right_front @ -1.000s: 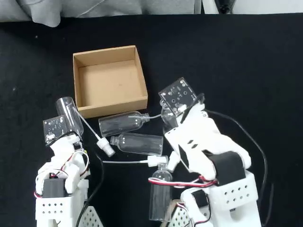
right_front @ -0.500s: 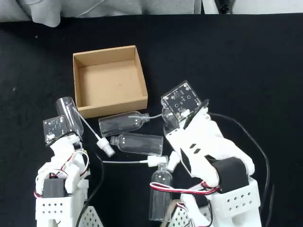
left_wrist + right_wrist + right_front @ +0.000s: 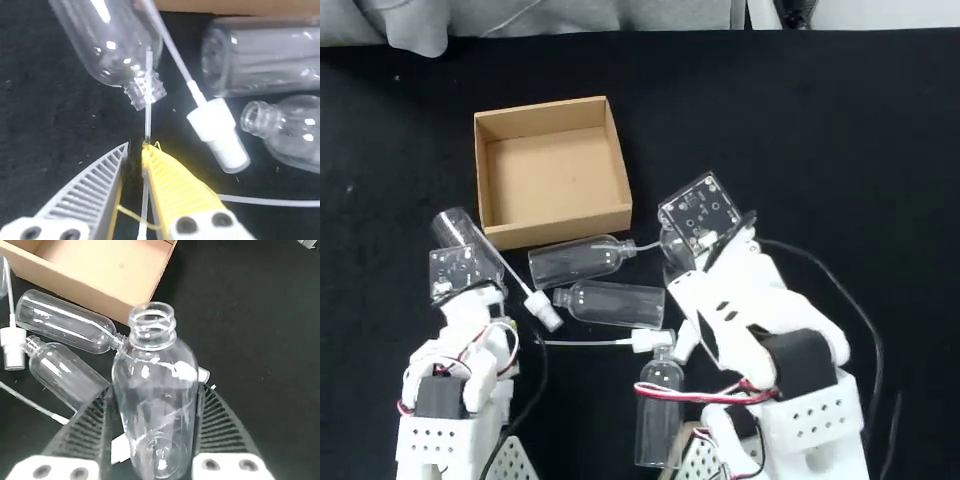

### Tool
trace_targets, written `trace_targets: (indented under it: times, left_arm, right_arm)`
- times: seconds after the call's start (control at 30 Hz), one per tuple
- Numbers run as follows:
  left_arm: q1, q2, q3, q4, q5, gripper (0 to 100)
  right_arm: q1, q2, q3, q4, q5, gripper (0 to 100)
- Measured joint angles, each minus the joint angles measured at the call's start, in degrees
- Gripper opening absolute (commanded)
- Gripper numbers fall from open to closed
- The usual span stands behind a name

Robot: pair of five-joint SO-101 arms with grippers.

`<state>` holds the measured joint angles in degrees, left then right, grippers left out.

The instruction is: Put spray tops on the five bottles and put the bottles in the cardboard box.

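Black cloth (image 3: 840, 130) covered the whole table where I stood watching, and the cardboard box (image 3: 555, 224) sat toward its far side. By the box's near left corner, the left gripper (image 3: 136, 147) had its jaws pinched almost together on a thin dip tube (image 3: 148, 117). The tube ran up to the neck of a clear bottle (image 3: 110, 35) lying there, with a loose white spray top (image 3: 220, 137) just beside it.

Off the box's near right corner, the right gripper (image 3: 156, 392) had its jaws closed on a second bottle (image 3: 155, 355). Both fingers pressed its sides, and its uncapped neck pointed up.

A third bottle (image 3: 580, 262) lay along the box's near wall, a fourth bottle (image 3: 615, 303) just in front of it. A fifth bottle (image 3: 658, 420) lay farthest from the box.
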<state>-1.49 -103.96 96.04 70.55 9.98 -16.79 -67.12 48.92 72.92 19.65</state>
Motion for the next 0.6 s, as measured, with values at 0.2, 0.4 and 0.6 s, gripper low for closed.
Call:
trace_targets:
  times: [0.2, 0.4, 0.6]
  left_arm:
    - [1.32, 0.0, 0.0, 0.0, 0.0, 4]
    - [1.58, 0.0, 0.0, -0.09, 0.0, 4]
    - [1.58, 0.0, 0.0, -2.11, 0.0, 4]
  right_arm:
    - [0.0, 0.0, 1.93, -2.73, 0.0, 9.2]
    - [-0.09, 0.0, 1.93, -2.73, 0.0, 9.2]
    - [-0.09, 0.0, 4.31, -5.1, -1.93, 9.2]
